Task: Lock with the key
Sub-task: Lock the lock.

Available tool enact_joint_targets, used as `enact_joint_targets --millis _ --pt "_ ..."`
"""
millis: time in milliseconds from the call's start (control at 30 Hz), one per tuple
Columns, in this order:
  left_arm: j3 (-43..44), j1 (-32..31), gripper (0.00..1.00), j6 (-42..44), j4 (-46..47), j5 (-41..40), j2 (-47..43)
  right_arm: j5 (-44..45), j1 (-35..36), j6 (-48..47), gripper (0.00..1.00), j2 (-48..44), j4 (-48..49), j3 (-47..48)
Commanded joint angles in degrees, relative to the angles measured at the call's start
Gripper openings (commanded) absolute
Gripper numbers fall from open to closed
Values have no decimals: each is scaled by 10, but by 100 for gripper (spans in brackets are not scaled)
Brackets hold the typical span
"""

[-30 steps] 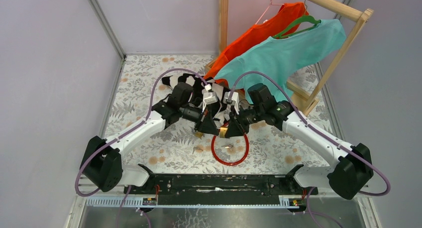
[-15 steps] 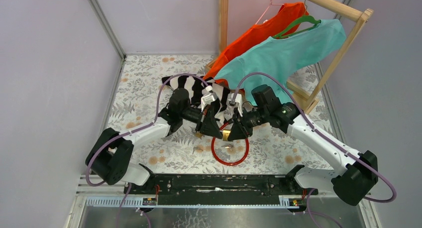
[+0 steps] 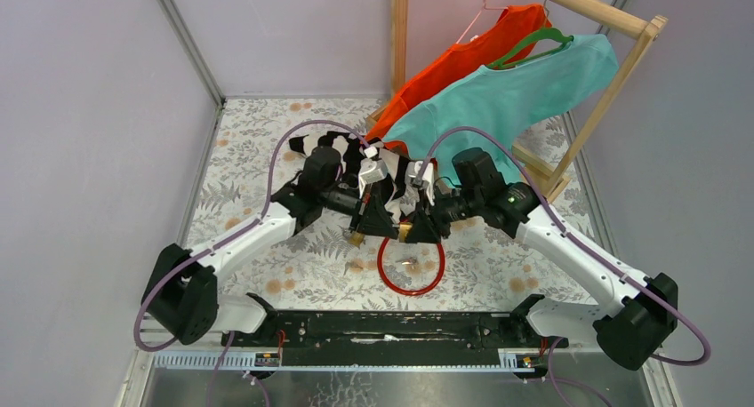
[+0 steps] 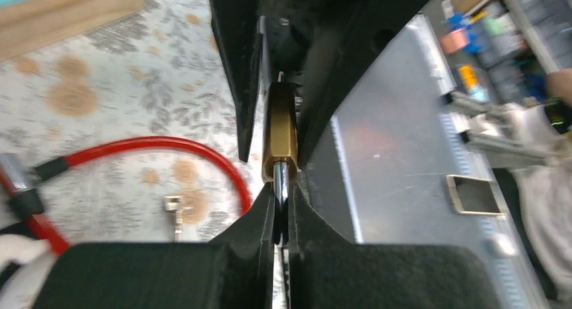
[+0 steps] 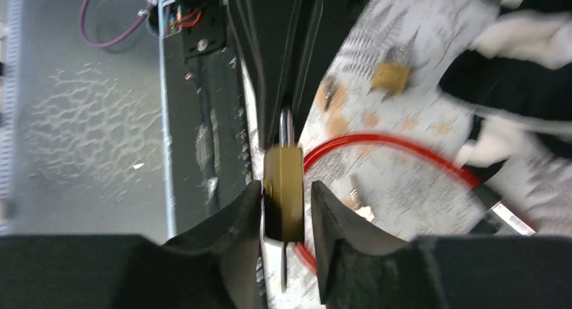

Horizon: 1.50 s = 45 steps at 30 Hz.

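Observation:
A brass padlock (image 3: 402,234) hangs above the table between my two grippers. My left gripper (image 3: 373,220) is shut on its chrome shackle (image 4: 281,177), with the brass body (image 4: 280,130) just beyond my fingertips. My right gripper (image 3: 425,225) is closed around the padlock body (image 5: 283,167); one pad touches it and a thin gap shows at the other. A red cable (image 3: 409,287) lies looped on the table below. A small silver key (image 4: 174,211) lies loose inside the loop, and it also shows in the right wrist view (image 5: 357,201).
A second brass padlock (image 5: 390,76) lies on the floral tablecloth near my left gripper. A black-and-white striped cloth (image 3: 342,149) lies behind the grippers. A wooden rack (image 3: 613,78) with an orange shirt (image 3: 462,60) and a teal shirt (image 3: 516,96) stands back right.
Both grippers have stayed together on the padlock, which has barely moved. The left arm swung inward and back out, and the right arm's elbow shifted slightly right.

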Motion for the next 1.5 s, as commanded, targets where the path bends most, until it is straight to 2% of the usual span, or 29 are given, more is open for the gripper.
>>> enact_joint_targets --millis 0,167,500,700,900,1167,1367,1467 --pt "50 -11 0 131 -90 -80 -43 15 -7 -77 47 -3 145 35" --pt "57 2 0 188 -138 -108 -62 21 -13 -119 69 -13 100 32" --pt "47 20 0 234 -169 -136 -92 46 -17 -179 69 -19 22 54" --pt "47 21 0 237 -173 -137 -93 49 -17 -207 58 5 -18 68" --pt "44 23 0 235 -173 -134 -97 54 -17 -214 41 8 -19 64" --pt "43 23 0 236 -173 -133 -95 45 -17 -216 24 17 -23 61" --pt "45 23 0 240 -173 -153 -97 39 -17 -222 0 14 -19 59" --pt "48 28 0 248 -173 -185 -103 57 -19 -230 0 3 -15 52"
